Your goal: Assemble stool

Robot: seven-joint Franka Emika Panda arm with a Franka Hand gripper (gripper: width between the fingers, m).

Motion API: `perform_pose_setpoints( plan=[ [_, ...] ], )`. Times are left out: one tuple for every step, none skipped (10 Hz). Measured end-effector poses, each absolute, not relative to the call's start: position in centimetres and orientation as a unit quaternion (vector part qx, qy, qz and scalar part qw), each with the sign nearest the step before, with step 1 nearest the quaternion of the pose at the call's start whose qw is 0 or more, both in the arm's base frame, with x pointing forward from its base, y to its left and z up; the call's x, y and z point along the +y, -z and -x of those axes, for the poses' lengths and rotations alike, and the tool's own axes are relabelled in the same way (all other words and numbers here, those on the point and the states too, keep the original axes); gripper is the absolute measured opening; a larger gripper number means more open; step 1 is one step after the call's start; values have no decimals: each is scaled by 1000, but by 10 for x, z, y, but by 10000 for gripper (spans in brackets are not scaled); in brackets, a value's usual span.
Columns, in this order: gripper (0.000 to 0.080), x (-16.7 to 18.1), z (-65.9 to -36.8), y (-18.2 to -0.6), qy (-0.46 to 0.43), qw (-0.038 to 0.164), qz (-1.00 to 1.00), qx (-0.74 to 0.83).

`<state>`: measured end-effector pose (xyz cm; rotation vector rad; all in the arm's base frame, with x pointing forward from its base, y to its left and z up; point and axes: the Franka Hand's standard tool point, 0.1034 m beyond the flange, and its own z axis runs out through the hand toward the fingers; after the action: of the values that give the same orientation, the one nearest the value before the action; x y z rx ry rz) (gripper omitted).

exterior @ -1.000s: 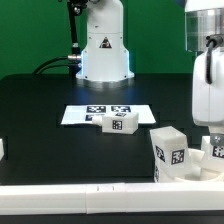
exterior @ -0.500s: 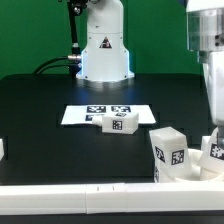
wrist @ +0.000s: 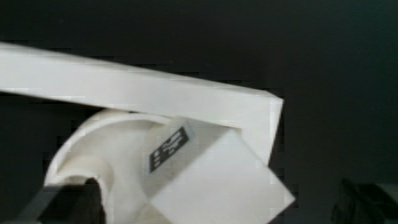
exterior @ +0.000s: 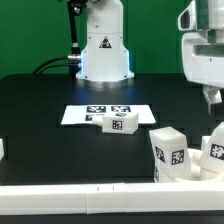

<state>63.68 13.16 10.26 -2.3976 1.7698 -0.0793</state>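
Note:
The stool's white parts sit at the exterior view's lower right. A chunky tagged piece (exterior: 168, 150) stands there with a tagged leg (exterior: 215, 150) right beside it. Another tagged leg (exterior: 120, 122) rests on the marker board (exterior: 80, 115). My gripper (exterior: 210, 99) hangs open well above the right-hand leg, holding nothing. In the wrist view a curved white seat (wrist: 103, 150) and an angular leg block (wrist: 231, 190) lie below me, with a tag (wrist: 169, 148) where they meet. Two dark fingertips show at the frame's edge.
A long white border rail (exterior: 100, 188) runs along the table's front, and its corner (wrist: 196, 95) crosses the wrist view. A small white piece (exterior: 2, 148) lies at the exterior view's left edge. The robot base (exterior: 105, 50) stands at the back.
My gripper has opened, let go of the right-hand leg and risen straight up. The leg stays beside the tagged piece.

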Motion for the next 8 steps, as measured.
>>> perform_pose_setpoints(
  plan=[
    [649, 131, -638, -104, 35, 74, 844, 530],
    [649, 129, -643, -108, 52, 71, 893, 442],
    [649, 128, -646, -110, 67, 69, 928, 360],
    [649, 131, -645, -108, 69, 66, 955, 280],
    [649, 139, -641, -105, 68, 59, 968, 235],
    [649, 137, -642, -105, 71, 55, 976, 196],
    [649, 132, -643, -105, 74, 48, 982, 170],
    [649, 129, -643, -105, 76, 38, 988, 133]
  ],
)
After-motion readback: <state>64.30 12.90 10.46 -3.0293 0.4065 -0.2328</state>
